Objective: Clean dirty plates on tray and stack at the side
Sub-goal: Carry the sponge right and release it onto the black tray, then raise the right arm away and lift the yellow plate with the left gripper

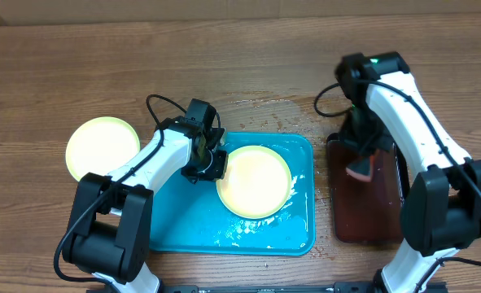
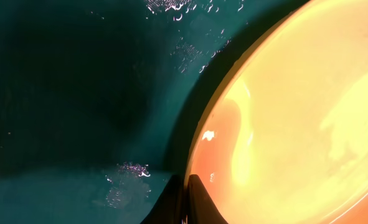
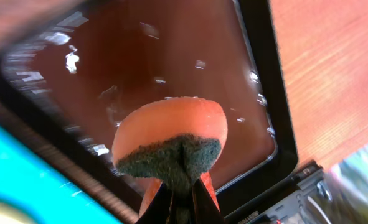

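Table (image 1: 240,49): brown wood, wet near the middle.
Left: pale yellow plate (image 1: 102,145).
Centre: turquoise tray (image 1: 183,234), wet.
Right: dark red-brown tray (image 1: 369,218), black-rimmed.

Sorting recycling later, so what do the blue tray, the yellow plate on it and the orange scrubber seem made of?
Tray: likely smooth glossy plastic, with wet glints on it. Plate: probably plastic, with a glossy highlight. Scrubber: soft orange foam with a coarse dark green fibre pad, dented where pinched.
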